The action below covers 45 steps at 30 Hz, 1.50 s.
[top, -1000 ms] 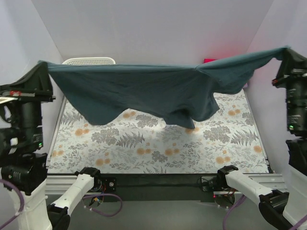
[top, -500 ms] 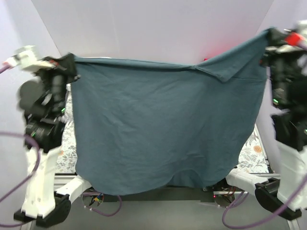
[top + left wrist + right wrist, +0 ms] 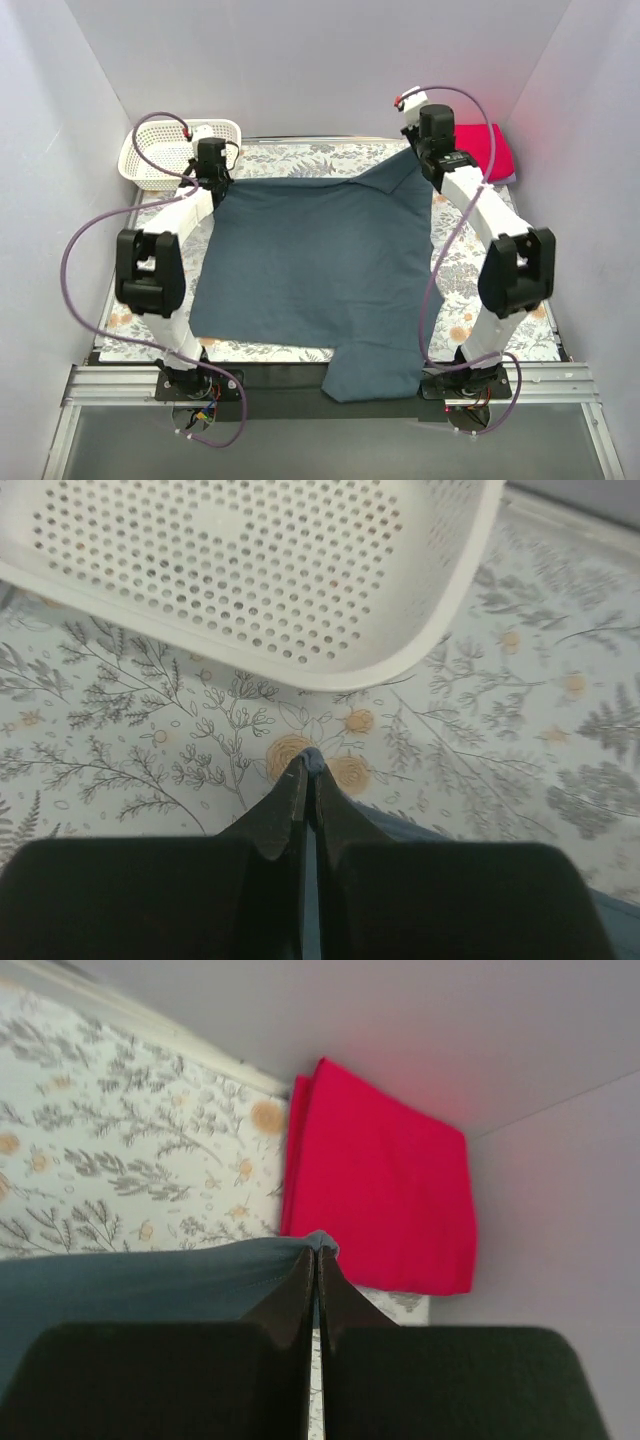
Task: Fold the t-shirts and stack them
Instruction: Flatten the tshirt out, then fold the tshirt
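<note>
A slate blue-grey t-shirt [image 3: 315, 265] is held up by its far corners, sloping down over the flowered table, its near hem hanging past the front edge. My left gripper [image 3: 214, 178] is shut on its far left corner [image 3: 312, 760], low over the table. My right gripper [image 3: 424, 150] is shut on its far right corner [image 3: 322, 1243], where a flap is turned over. A bright red t-shirt [image 3: 485, 150], folded square, lies at the far right corner, seen just beyond the right gripper [image 3: 318, 1250] as a red square [image 3: 385, 1185].
A white lattice basket [image 3: 170, 155] stands at the far left corner, close ahead of the left gripper [image 3: 308, 770] and its rim [image 3: 440, 630]. White walls close in the left, back and right sides. The flowered table cover [image 3: 480, 300] shows right of the shirt.
Both arms swung from raised near the front to stretched out low at the back. The blue-grey shirt went from hanging in the air to spread over the table with its far edge still held up.
</note>
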{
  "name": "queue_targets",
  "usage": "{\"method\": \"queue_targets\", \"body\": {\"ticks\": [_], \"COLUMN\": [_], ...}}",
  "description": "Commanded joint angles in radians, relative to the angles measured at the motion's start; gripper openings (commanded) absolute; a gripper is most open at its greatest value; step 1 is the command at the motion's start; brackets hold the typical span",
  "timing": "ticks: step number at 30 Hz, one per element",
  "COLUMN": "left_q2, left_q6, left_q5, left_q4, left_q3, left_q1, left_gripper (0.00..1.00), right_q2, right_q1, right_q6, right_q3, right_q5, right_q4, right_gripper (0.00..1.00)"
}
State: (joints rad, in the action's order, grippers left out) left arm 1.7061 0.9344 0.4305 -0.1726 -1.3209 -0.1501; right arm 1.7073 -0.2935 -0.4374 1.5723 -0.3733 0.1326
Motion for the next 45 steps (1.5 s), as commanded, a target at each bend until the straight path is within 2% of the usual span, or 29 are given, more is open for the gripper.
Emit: {"method": "queue_targets", "body": {"ticks": [1,2,6,10,13,20,28,45], "left_q2": [0.126,0.203,0.352,0.409,0.423,0.353,0.287,0.184], "left_q6": [-0.009,-0.012,-0.025,-0.026,-0.014,0.049,0.109,0.279], "left_q5": [0.039,0.042,0.037,0.011,0.001,-0.022,-0.058,-0.001], "left_q4": [0.13,0.134,0.143,0.162,0.151,0.116,0.038,-0.133], "left_q3": [-0.046,-0.087,-0.19,-0.238,-0.261,-0.218,-0.189,-0.086], "left_q1": [0.029,0.03,0.038,0.049,0.053,0.069,0.073,0.075], "left_gripper": [0.0,0.0,0.0,0.0,0.0,0.0,0.0,0.0], "right_q2": [0.091,0.125,0.271,0.351,0.344,0.25,0.167,0.144], "right_q1": [0.033,0.036,0.045,0.047,0.048,0.05,0.048,0.048], "right_q6": [-0.007,-0.006,-0.004,-0.003,0.006,0.064,0.186,0.405], "right_q3": [0.015,0.031,0.095,0.135,0.134,0.084,0.081,0.061], "right_q5": [0.03,0.031,0.036,0.03,0.021,-0.009,0.056,0.14], "right_q4": [-0.194,-0.202,-0.212,-0.206,-0.194,-0.134,0.068,0.33], "right_gripper": [0.01,0.01,0.01,0.01,0.01,0.01,0.01,0.01]}}
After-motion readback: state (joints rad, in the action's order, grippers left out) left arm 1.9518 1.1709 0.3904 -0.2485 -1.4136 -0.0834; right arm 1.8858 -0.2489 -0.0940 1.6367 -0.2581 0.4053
